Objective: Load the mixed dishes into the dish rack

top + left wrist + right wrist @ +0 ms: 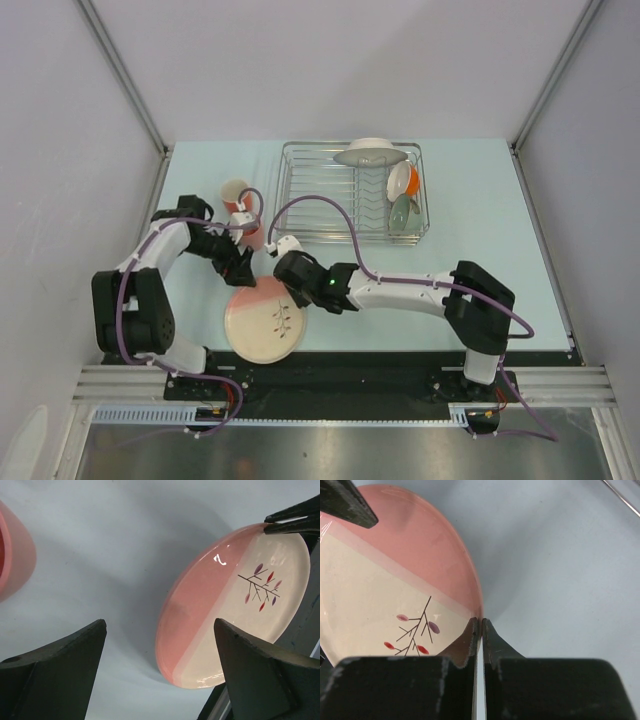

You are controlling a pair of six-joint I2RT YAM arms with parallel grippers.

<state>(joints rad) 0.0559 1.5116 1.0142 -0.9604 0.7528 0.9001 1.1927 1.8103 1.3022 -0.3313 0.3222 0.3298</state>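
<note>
Glossy glazed ceramic plate (235, 605), shiny metal wire rack (320, 197), smooth matt tabletop (490, 200)

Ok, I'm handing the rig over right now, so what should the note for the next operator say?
Right gripper: fingers shut on the rim of the cream-and-pink plate, which is held up over the front edge of the table.
Left gripper: open, empty, facing the same plate.
Done: large white plate, white-and-orange bowl and pale green bowl are in the dish rack, towards its right end.
Left: the held plate, plus two orange cups on the table left of the rack.
</note>
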